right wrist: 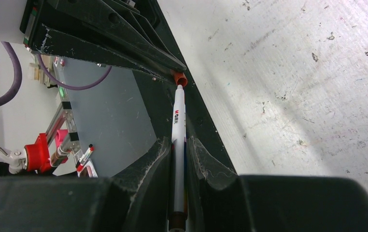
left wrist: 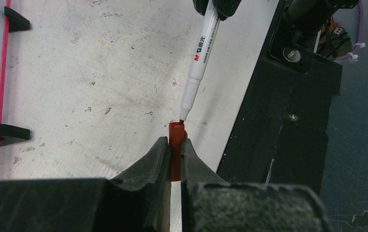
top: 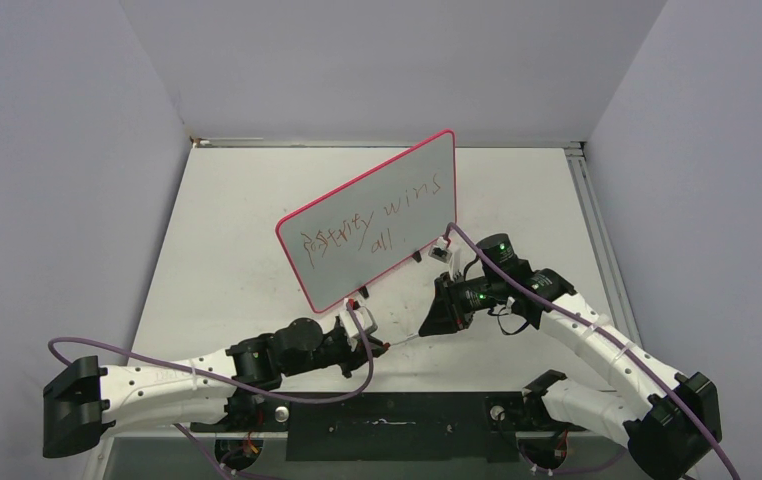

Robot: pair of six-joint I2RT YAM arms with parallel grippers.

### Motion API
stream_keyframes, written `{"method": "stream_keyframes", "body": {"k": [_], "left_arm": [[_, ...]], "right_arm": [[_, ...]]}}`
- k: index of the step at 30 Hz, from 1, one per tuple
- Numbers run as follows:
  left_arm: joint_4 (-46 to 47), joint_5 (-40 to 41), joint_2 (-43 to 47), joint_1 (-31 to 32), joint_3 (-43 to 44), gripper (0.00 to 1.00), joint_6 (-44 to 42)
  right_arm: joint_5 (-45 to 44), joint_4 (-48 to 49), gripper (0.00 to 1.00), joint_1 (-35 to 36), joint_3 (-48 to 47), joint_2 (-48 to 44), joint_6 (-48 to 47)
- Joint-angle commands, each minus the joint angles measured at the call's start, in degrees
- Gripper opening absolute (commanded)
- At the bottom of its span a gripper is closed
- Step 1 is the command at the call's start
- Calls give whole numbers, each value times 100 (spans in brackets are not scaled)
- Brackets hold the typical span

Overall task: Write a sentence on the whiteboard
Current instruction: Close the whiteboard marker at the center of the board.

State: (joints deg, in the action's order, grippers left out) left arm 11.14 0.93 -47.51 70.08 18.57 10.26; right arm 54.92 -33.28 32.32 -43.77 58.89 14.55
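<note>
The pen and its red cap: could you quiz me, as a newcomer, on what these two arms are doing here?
1. True or false: the left tool is shut on the red cap.
2. What does the right tool hold? A a sponge; B the pen; C a cloth.
3. Which word stands alone on the lower line of the writing on the whiteboard?
Key: 1 true; 2 B; 3 all.
</note>
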Motion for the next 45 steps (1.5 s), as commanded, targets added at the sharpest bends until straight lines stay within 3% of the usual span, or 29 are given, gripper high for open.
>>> {"method": "stream_keyframes", "body": {"k": [1,23,30,36,40,45], "left_arm": [[398,-93,82,18,46,0,-33],[-102,-180,549,450,333,0,-72],[-191,25,669,550,394,0,-144],[-499,-92,594,550,897,0,-361],[-949,-352,374,550,1387,0,-583],[-1105,-311,305,550,1593,0,-711]], "right_arm": [[249,243,5,44,-167,46,-42],[508,578,5,307,3,340,124],[1022,714,5,370,73,368,257],[1000,836,5,732,97,480,376],[883,1144,5,911,128,501,562],[918,2205,5,953,541,318,1227]]}}
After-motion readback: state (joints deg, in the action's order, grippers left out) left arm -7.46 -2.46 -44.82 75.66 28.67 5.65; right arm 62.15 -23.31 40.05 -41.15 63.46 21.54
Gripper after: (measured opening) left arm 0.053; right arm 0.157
